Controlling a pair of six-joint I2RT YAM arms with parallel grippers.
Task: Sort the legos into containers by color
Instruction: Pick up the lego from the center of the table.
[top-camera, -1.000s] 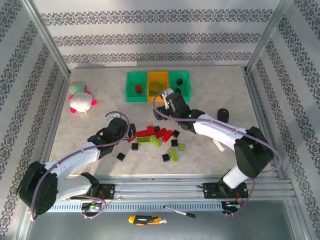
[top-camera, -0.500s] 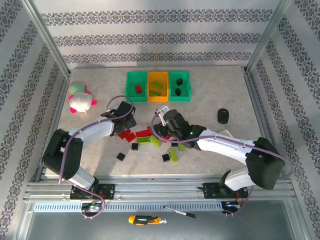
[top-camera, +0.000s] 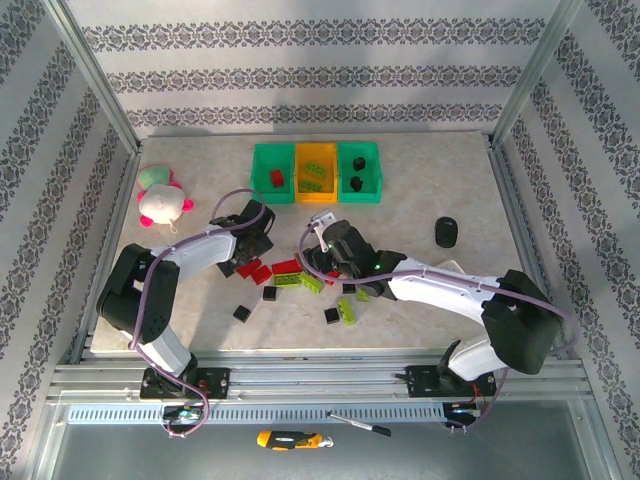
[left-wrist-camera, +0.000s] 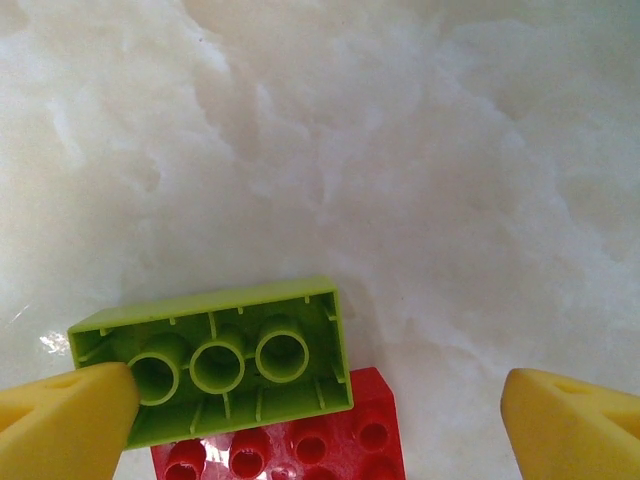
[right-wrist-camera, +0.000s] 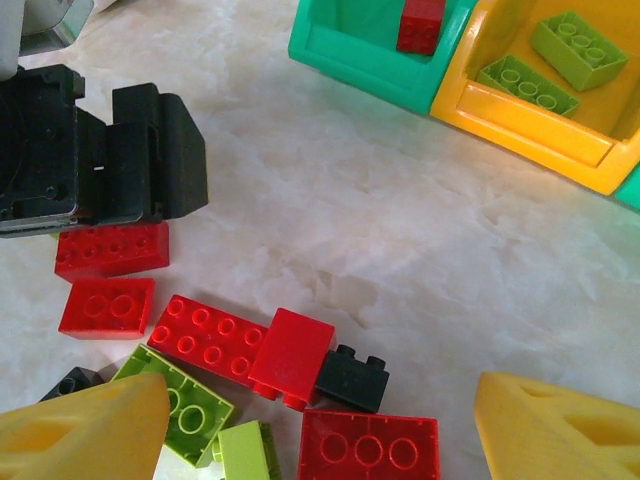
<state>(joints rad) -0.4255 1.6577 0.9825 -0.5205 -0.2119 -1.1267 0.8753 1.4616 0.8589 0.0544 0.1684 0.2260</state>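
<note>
From my station, the legos (top-camera: 288, 267) were red, lime green and black against a pale cream, marble-veined surface (top-camera: 420, 215), and the containers (top-camera: 316, 199) ran green, orange, green. The plush toy (top-camera: 160, 200) was pink, white and mint green, and the walls (top-camera: 300, 75) carried grey damask bands on white. On the left wrist feed I saw a lime green brick (left-wrist-camera: 215, 360) and a red brick (left-wrist-camera: 300, 445), with the left pincer (left-wrist-camera: 318, 400) showing yellow pads (left-wrist-camera: 60, 425); the arms (top-camera: 450, 288) were white and black.

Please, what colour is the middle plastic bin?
Orange; the top external view shows the middle plastic bin best.
</note>
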